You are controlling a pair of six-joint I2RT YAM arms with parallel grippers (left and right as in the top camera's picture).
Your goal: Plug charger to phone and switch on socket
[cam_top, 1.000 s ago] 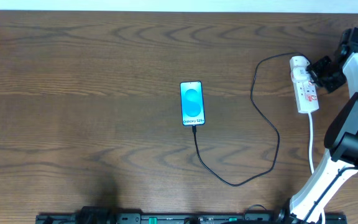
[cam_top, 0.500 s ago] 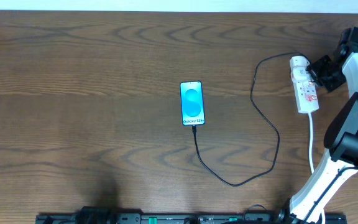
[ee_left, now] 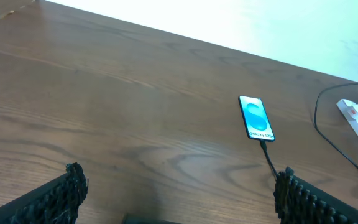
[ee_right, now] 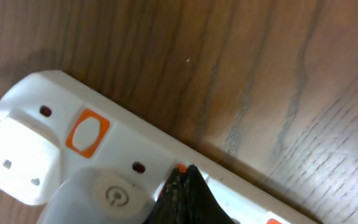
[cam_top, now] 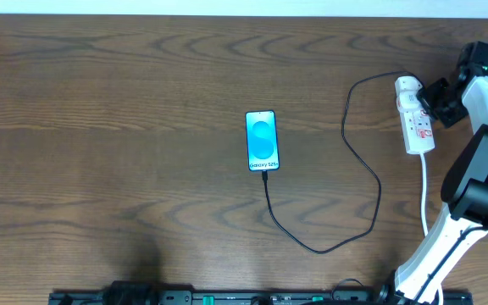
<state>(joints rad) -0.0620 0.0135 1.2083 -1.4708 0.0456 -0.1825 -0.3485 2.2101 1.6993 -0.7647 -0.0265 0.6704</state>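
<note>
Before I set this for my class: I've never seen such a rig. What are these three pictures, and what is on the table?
Two robot arms work at a wooden table. One picture looks straight down from above. The other two come from a camera on each arm's wrist.

On the table lie a phone, a black charger and a socket, which is a white power strip. The charger runs from the phone's lower end to a white plug in the socket.

The left tool is open and holds nothing. The right tool is shut and grips nothing, with its tip at a red switch on the socket.
</note>
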